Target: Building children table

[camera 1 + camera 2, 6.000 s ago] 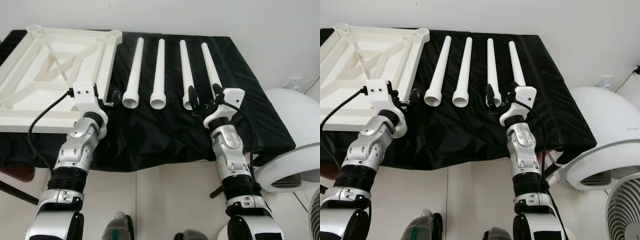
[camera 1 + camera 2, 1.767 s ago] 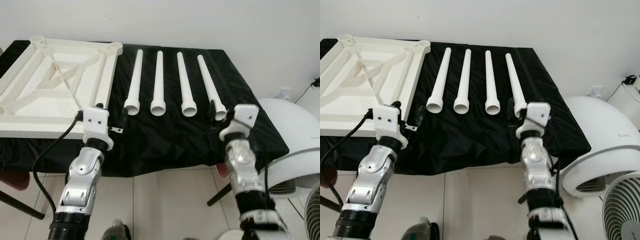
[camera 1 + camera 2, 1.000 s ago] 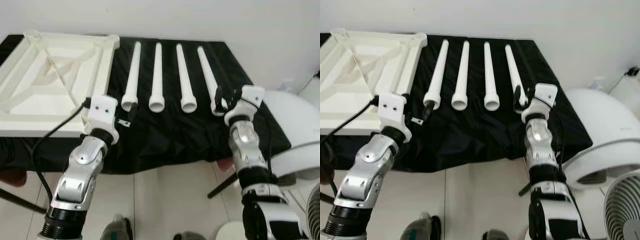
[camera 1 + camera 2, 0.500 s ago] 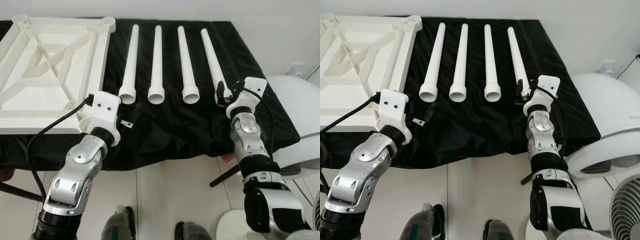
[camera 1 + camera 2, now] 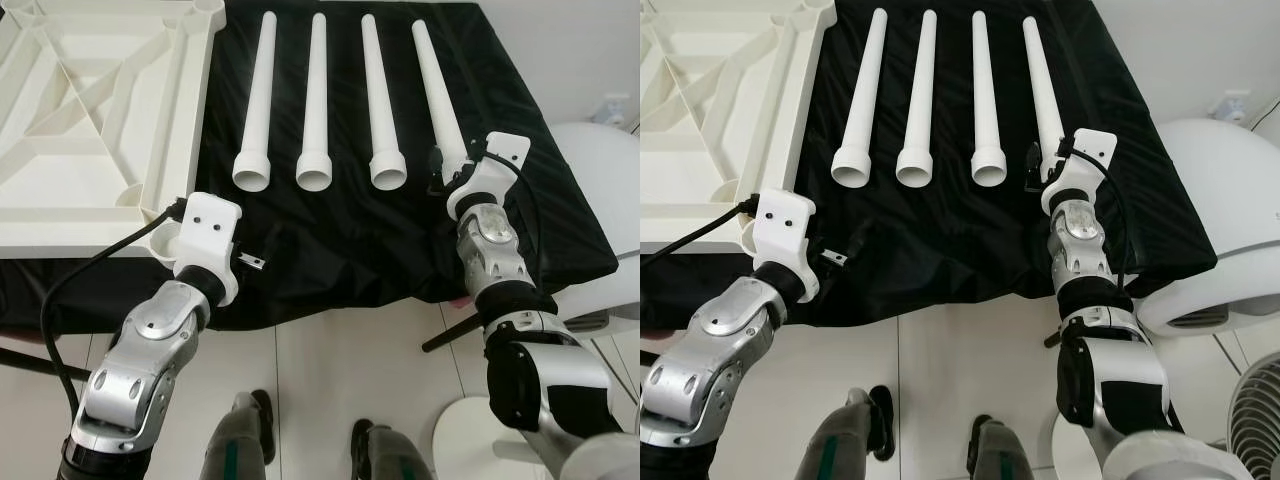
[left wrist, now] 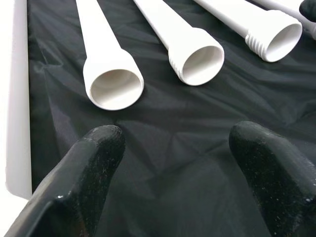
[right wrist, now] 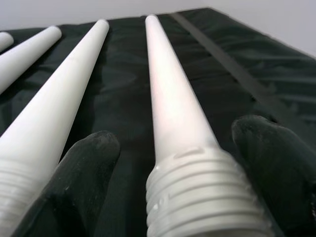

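Right wrist view looks along the right gripper [image 7: 175, 168], whose two black fingers [image 7: 81, 182] stand spread, one on each side of the threaded wide end of the outermost table leg [image 7: 173, 113]; the leg lies between them, and no contact with either finger can be made out. A second leg [image 7: 54, 108] lies just beside the other finger, on its outer side.

From the head views, four white legs lie side by side on a desk covered with a black cloth [image 5: 330, 250], their wide threaded ends toward the robot. The right gripper [image 5: 447, 170] sits at the wide end of the rightmost one [image 5: 432, 95].

The left gripper [image 6: 180, 173] has its fingers [image 6: 91, 163] spread wide over bare black cloth, holding nothing. Just ahead of its fingertips lie the open ends of the leftmost leg [image 6: 106, 74] and the next leg [image 6: 190, 47]. The white tabletop [image 5: 95, 110], upside down with its ribbed underside showing, lies close beside the left gripper's outer finger.
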